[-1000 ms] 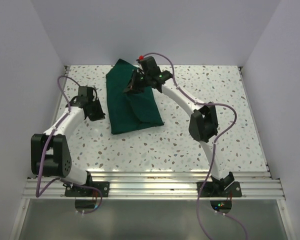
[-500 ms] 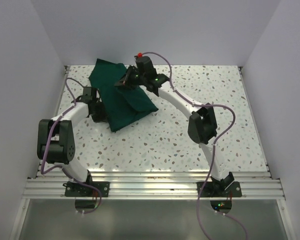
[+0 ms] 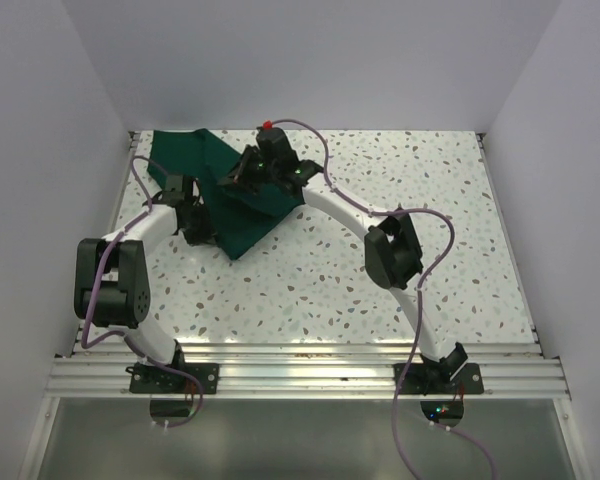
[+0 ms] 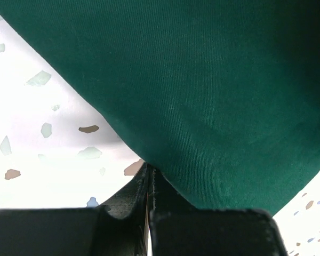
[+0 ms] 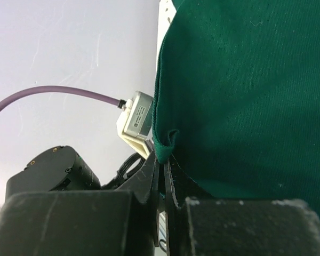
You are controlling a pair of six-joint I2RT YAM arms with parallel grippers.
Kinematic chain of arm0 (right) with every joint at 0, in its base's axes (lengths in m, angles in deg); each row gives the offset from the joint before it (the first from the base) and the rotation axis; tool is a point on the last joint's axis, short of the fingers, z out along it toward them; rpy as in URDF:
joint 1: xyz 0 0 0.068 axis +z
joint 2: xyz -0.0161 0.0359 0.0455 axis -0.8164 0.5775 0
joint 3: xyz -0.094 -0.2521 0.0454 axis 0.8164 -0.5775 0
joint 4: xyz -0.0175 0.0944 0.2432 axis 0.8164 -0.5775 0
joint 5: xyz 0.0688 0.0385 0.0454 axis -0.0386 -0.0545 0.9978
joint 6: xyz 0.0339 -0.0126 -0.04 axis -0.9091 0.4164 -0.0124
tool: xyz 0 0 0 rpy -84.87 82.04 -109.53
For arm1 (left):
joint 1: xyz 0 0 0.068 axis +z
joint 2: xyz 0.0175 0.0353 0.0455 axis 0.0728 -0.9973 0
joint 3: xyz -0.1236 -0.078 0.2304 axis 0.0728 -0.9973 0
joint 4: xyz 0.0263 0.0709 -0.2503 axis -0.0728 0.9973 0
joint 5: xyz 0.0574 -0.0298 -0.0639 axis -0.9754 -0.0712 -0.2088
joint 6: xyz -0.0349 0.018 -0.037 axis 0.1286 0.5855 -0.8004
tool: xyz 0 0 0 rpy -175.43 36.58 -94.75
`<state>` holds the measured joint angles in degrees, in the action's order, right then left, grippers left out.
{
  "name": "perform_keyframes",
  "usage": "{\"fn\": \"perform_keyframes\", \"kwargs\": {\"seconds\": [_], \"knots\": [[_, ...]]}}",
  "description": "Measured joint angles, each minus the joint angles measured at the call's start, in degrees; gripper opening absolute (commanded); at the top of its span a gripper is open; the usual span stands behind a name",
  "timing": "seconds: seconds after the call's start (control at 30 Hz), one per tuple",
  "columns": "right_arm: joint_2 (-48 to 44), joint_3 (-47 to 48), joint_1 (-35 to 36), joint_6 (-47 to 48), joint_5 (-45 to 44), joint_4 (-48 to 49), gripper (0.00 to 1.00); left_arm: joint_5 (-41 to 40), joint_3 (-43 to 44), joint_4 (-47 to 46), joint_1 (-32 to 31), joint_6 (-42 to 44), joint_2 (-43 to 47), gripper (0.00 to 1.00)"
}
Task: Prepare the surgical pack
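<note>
Dragging leftward over the last second, the cloth (image 3: 235, 225) has gone from a folded oblong at the far middle of the desk (image 3: 310, 290) to a slanted, partly opened shape at the far left. Its far corner now reaches the back edge beside the left wall (image 3: 70, 150). In that time the left fingers (image 4: 140, 186) have clamped onto its near-left edge, and their wrist view shows them pinched tight on the fold. The right fingers (image 5: 151, 176) are clenched on a hem at the far side, with the cloth bunched a little at the pinch. With both edges held, the cloth looks set to be opened out or refolded, so I judge the pack to be at an early stage. No instruments or tray are in sight.

Room is tight to the left and far side, where cloth, left arm and wall crowd together. The near and right parts of the desk lie open, so any spreading looks best pulled that way.
</note>
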<state>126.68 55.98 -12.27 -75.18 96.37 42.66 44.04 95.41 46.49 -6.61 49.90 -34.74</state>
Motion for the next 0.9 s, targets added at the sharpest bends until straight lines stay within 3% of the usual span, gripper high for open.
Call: {"fn": "perform_keyframes", "kwargs": {"seconds": [0.07, 0.17, 0.3, 0.47, 0.57, 0.6, 0.67, 0.7, 0.8, 0.9], "knots": [[0.0, 0.0, 0.0, 0.0, 0.0, 0.0, 0.0, 0.0, 0.0, 0.0, 0.0, 0.0, 0.0, 0.02], [0.8, 0.3, 0.2, 0.3, 0.4, -0.2, 0.0, 0.0, 0.0, 0.0, 0.0, 0.0, 0.0, 0.11], [3.3, 1.6, 1.0, 1.0, 0.7, -0.7, 0.0, -0.4, 0.0, 0.3, 0.1, 0.0, 0.1, 0.3], [6.5, 2.2, 1.7, 2.0, 2.0, -2.0, 0.0, -1.1, 0.0, 1.5, 0.1, 0.0, 2.2, 0.36], [8.0, 2.8, 2.1, 2.5, 2.3, -2.4, 0.1, -1.2, -0.1, 1.8, 0.1, 0.0, 5.3, 0.42], [8.4, 3.3, 2.2, 2.7, 2.5, -2.6, 0.22, -1.3, -0.1, 1.9, 0.1, -0.1, 6.4, 0.46], [9.4, 4.8, 2.4, 3.1, 3.6, -3.3, 0.34, -1.7, -0.1, 2.1, 0.1, 0.0, 8.8, 0.51], [9.8, 5.7, 2.5, 3.4, 4.1, -3.7, 0.46, -1.8, -0.1, 2.4, 0.1, 0.0, 9.8, 0.57], [10.1, 7.4, 2.9, 5.6, 5.9, -5.0, 0.56, -2.0, 0.4, 4.1, 0.6, 0.3, 11.6, 0.6], [9.6, 7.7, 2.5, 9.2, 6.8, -6.8, 0.57, -2.0, 1.9, 5.5, 2.6, 0.6, 11.7, 0.56]]}}
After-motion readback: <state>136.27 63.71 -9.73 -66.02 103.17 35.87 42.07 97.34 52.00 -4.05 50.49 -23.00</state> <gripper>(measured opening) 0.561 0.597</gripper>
